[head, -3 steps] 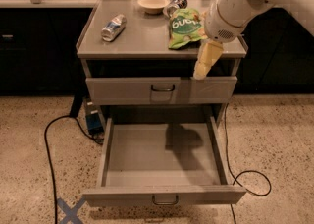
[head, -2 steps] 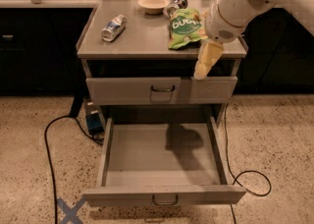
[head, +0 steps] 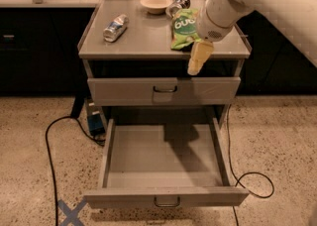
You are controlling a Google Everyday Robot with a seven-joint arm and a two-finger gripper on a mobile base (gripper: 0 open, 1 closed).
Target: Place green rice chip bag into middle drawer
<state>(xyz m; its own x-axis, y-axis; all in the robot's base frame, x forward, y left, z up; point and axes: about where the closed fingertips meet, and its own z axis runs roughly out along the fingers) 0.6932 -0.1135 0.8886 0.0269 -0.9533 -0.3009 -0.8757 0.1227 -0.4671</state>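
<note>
The green rice chip bag (head: 182, 28) lies flat on the right part of the grey cabinet top (head: 143, 39), white lettering up. My gripper (head: 196, 64), pale yellow, points down at the front edge of the top, just right of and in front of the bag's lower corner, with nothing seen in it. The middle drawer (head: 163, 153) is pulled wide open below, its flat tray bare, its dark wire handle (head: 167, 203) at the front. My arm's shadow falls on its back part.
A silver-blue can (head: 115, 27) lies on the top's left. A pale bowl (head: 156, 3) and a dark can (head: 177, 7) stand behind the bag. A shut drawer front (head: 166, 90) sits above the open drawer. Cables (head: 52, 160) and a blue tape cross (head: 69, 213) lie on the floor.
My gripper has shifted slightly to the left along the cabinet's front edge. The bag, can and drawers have not moved.
</note>
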